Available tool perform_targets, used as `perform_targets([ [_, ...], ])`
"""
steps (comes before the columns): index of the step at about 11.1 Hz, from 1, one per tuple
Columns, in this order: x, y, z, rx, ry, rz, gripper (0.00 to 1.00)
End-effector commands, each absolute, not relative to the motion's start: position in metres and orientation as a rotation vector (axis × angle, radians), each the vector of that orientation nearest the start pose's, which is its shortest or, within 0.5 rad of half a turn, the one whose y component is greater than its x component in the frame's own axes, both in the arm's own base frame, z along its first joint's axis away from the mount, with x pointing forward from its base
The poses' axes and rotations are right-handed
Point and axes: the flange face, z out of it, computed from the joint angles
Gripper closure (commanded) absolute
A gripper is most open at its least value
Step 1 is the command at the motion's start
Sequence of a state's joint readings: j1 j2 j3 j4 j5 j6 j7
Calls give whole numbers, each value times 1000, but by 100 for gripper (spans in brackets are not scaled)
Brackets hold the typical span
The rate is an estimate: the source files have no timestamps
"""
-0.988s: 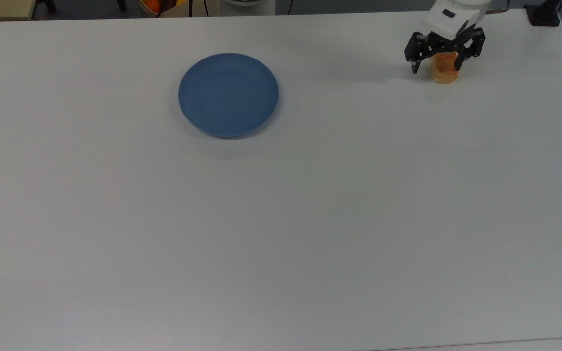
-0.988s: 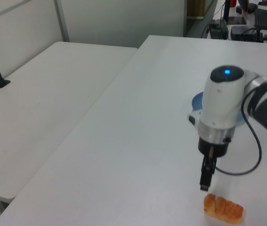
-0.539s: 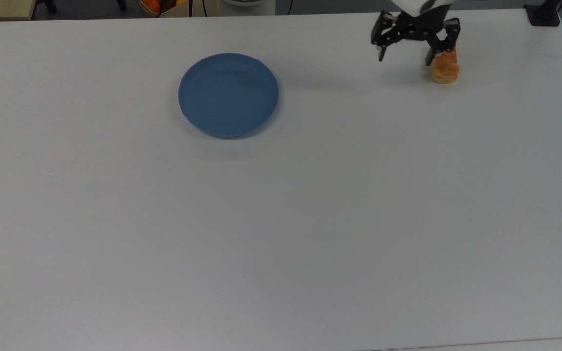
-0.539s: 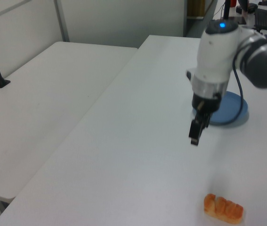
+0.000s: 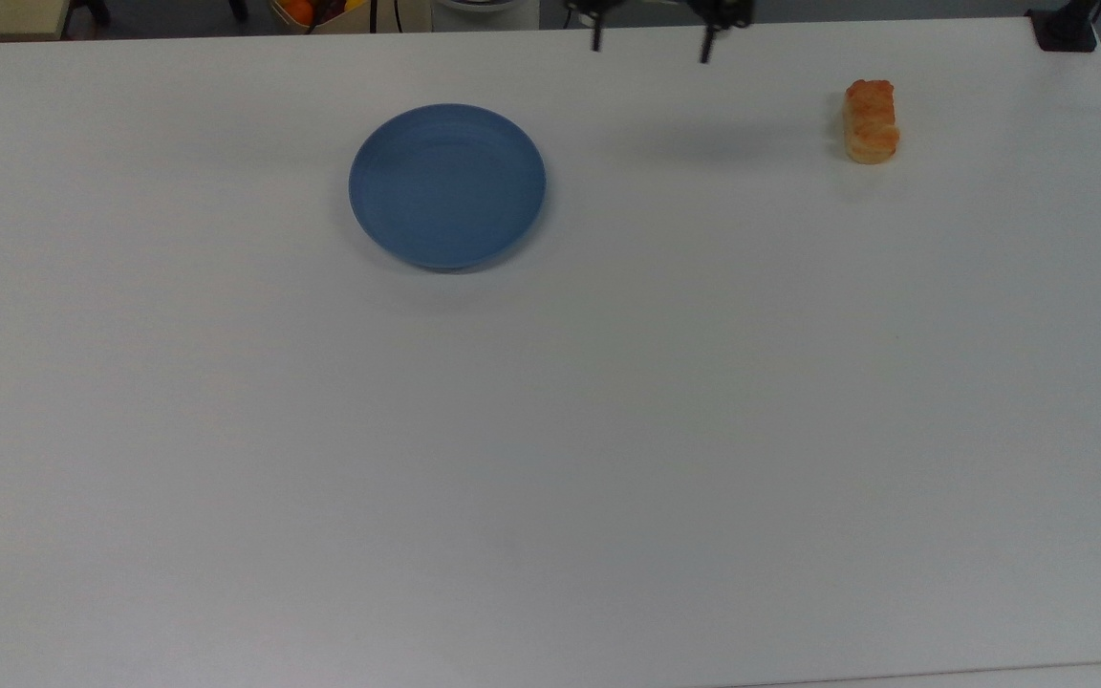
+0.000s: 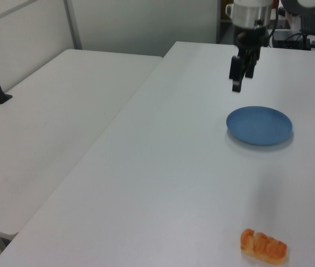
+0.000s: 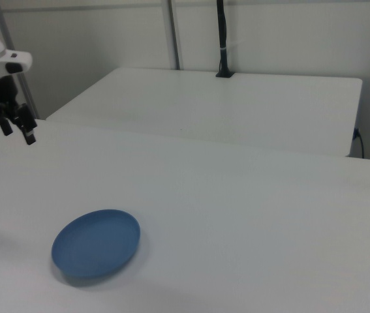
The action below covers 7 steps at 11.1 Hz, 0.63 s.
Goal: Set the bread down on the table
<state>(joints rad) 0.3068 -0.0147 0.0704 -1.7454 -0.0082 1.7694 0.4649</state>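
Observation:
The bread (image 5: 871, 120), a small oblong golden-orange roll, lies on the white table (image 5: 550, 430) near the top view's upper right. The left view has the bread (image 6: 263, 246) at its bottom right on the table (image 6: 163, 183). My gripper (image 5: 650, 46) hangs open and empty at the table's far edge in the top view, well to the left of the bread. In the left view the gripper (image 6: 240, 73) is high above the table beyond the plate. The right view places the gripper (image 7: 18, 129) at its upper left.
A round blue plate (image 5: 447, 185) sits bare on the table, left of the gripper in the top view; plate (image 6: 259, 125), plate (image 7: 96, 244). A second white table (image 6: 51, 139) adjoins. A black post base (image 5: 1067, 29) stands at the top view's upper right corner.
The gripper left the bread on the table, rose and travelled left along the far edge in the top view, staying open. The bread has not moved.

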Motion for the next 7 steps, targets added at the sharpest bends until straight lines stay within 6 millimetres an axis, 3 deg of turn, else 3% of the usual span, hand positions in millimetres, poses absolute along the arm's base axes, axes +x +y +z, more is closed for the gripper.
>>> perform_targets([
  [1, 525, 126, 599, -3052, 272, -60, 0],
  [4, 533, 73, 603, -3052, 191, -79, 0],
  [7, 549, 50, 600, -3059, -68, -192, 0],
])
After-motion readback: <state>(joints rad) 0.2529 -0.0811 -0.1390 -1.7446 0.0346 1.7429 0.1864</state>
